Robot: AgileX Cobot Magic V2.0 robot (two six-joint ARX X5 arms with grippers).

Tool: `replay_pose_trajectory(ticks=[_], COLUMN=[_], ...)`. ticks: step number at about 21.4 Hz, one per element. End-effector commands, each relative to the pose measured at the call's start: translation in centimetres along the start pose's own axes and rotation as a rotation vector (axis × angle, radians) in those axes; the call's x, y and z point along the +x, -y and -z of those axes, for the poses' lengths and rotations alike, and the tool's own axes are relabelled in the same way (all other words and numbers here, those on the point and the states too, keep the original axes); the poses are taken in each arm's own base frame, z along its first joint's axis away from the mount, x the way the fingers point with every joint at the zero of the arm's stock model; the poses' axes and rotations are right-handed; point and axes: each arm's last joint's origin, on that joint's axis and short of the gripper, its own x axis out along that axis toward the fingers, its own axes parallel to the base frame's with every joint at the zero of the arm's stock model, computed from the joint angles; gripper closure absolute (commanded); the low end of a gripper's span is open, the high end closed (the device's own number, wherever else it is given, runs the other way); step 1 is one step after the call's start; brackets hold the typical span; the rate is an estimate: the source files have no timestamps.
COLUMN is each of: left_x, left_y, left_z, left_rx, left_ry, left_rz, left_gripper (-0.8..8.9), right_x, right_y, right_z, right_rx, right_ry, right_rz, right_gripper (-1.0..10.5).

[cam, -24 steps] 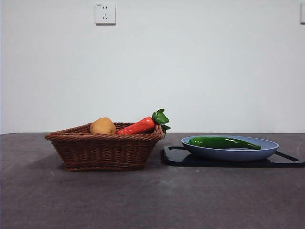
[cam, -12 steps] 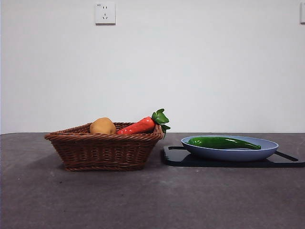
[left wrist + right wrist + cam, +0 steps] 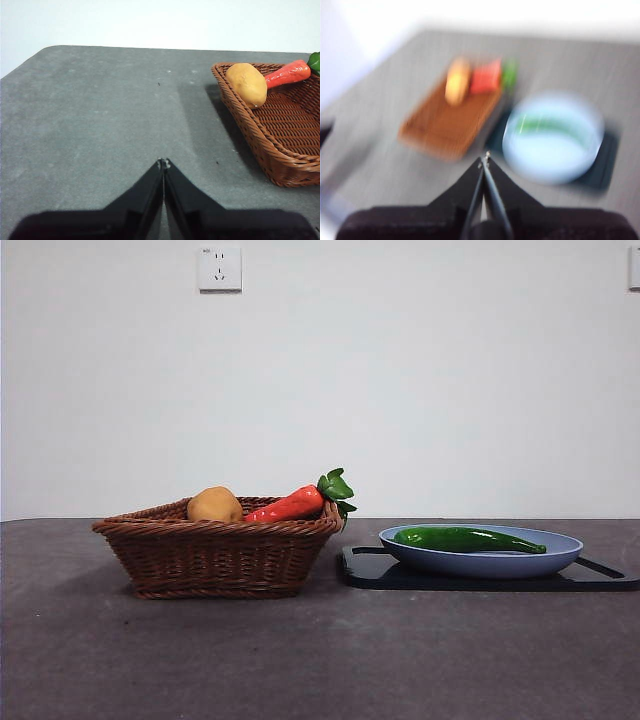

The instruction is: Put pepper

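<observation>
A long glossy dark-green pepper (image 3: 468, 538) lies across a blue plate (image 3: 480, 560) on the right of the table; in the blurred right wrist view the pepper (image 3: 547, 126) shows as a green streak on the plate (image 3: 552, 137). My right gripper (image 3: 484, 160) hangs shut and empty, high above the table, on the near side of plate and basket. Low over bare table left of the basket, my left gripper (image 3: 163, 162) is shut with nothing in it. Neither gripper appears in the front view.
A brown wicker basket (image 3: 220, 550) stands left of the plate, holding a yellow-brown potato (image 3: 215, 504) and a red-orange carrot-like vegetable (image 3: 292, 504) with green leaves. The plate rests on a black board (image 3: 370, 568). A white wall lies behind.
Nothing among the objects has shifted in the front view. No arm has entered it.
</observation>
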Motion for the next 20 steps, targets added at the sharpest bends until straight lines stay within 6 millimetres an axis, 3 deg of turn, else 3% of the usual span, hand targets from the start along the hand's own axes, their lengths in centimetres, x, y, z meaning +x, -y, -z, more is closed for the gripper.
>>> replay_pose_trajectory(ticks=[1, 5, 10, 16, 20], left_x=[0.0, 0.0, 0.0, 0.0, 0.0], left_y=[0.0, 0.0, 0.0, 0.0, 0.0], left_z=[0.0, 0.0, 0.0, 0.0, 0.0], left_rx=[-0.006, -0.006, -0.006, -0.006, -0.006], left_ry=[0.002, 0.002, 0.002, 0.003, 0.003], left_rz=[0.004, 0.004, 0.004, 0.003, 0.003], left_gripper=[8.05, 8.05, 8.05, 8.05, 8.05], right_x=[0.7, 3.6, 6.2, 8.2, 9.0], right_y=[0.5, 2.1, 3.7, 4.7, 5.1], right_z=[1.9, 8.2, 13.3, 17.7, 19.5], right_rx=[0.003, -0.047, 0.035, 0.074, 0.086], right_ry=[0.109, 0.29, 0.366, 0.351, 0.325], right_rz=[0.038, 0.137, 0.264, 0.31, 0.309], right_gripper=[9.4, 9.4, 9.4, 9.4, 9.4])
